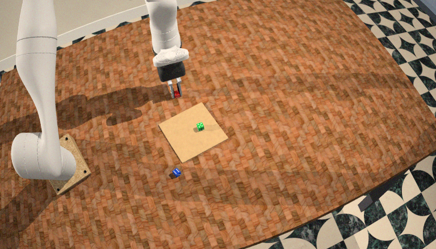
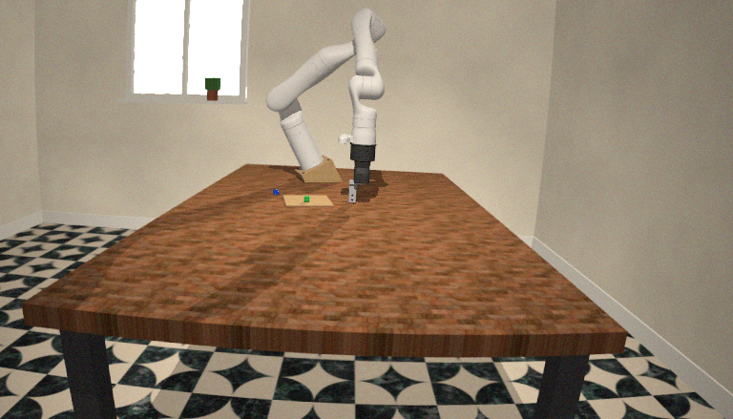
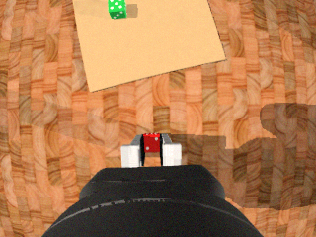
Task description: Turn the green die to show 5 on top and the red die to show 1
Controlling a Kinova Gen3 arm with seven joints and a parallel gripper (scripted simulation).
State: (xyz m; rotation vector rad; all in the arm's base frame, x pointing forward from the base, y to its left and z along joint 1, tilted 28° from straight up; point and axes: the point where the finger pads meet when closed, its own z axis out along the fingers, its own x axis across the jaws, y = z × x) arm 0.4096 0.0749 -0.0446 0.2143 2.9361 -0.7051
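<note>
- The red die (image 1: 176,94) (image 3: 152,143) sits between the fingertips of the pincer (image 1: 176,95) (image 2: 352,200) (image 3: 152,145), two pips facing up.
- The pincer is narrow, closed around that die, a finger against either side.
- Near the pincer, just off its fingertips, the tan mat (image 1: 183,140) (image 2: 294,201) (image 3: 158,49) lies flat on the surface (image 1: 289,105) (image 2: 351,274) (image 3: 39,148).
- Farther from the pincer, the green die (image 1: 200,126) (image 2: 306,199) (image 3: 118,8) rests on the mat.
- Well apart from the pincer, past the mat, I see the blue die (image 1: 176,172) (image 2: 276,192).

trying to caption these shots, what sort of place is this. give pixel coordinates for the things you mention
Probably a plain room set up as a small robot workspace: an arm is mounted on a wooden table (image 1: 289,130) (image 2: 345,274), with a window (image 2: 159,31) in the wall and a patterned tile floor (image 1: 379,18) (image 2: 319,379).
</note>
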